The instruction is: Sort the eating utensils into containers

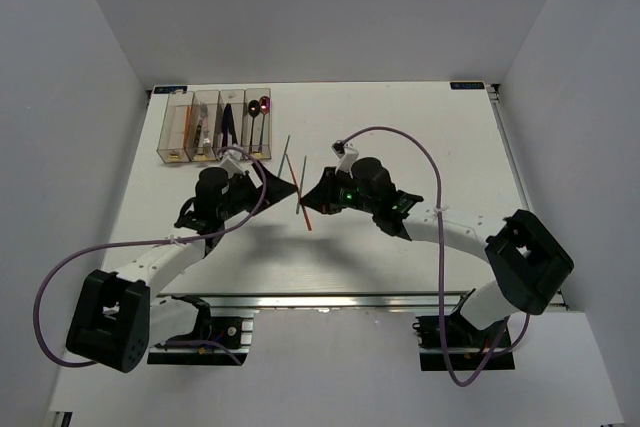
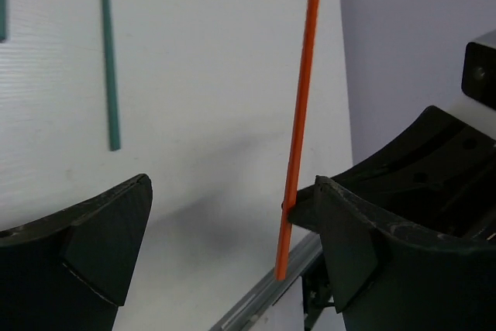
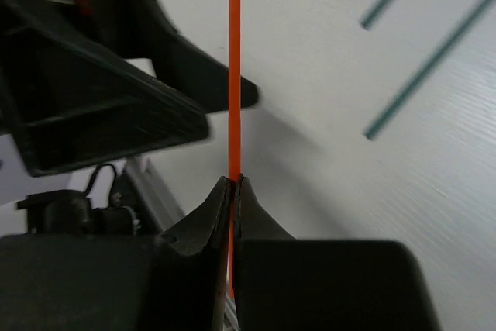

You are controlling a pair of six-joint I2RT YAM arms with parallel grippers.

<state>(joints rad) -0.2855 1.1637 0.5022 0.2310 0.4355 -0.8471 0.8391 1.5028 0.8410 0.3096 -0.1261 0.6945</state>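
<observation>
And the right gripper (image 3: pixel 234 184) is pinched shut on the orange chopstick (image 3: pixel 232 75), its length crossing the left gripper (image 2: pixel 232 187)'s wide-open gap, close to one finger, with the bins (image 1: pixel 165 132) nearer the left arm.

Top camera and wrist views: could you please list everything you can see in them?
Table: one, white, under everything.
Bins: four, clear, joined in a row at the far left.
Spoons: two, one pink-red and one black, in the rightmost bin.
Other utensils: count unclear, dark in the third bin, pale and orange in the two left bins.
Green chopsticks: two, lying on the table between bins and grippers.
Orange chopstick: one, pinched in the right gripper.
Cables: two, purple, one looping along each arm.
Arms: two, black and white, bases at the near edge.
Left gripper: black, open, fingers either side of the orange chopstick.
Right gripper: black, shut on the orange chopstick.
</observation>
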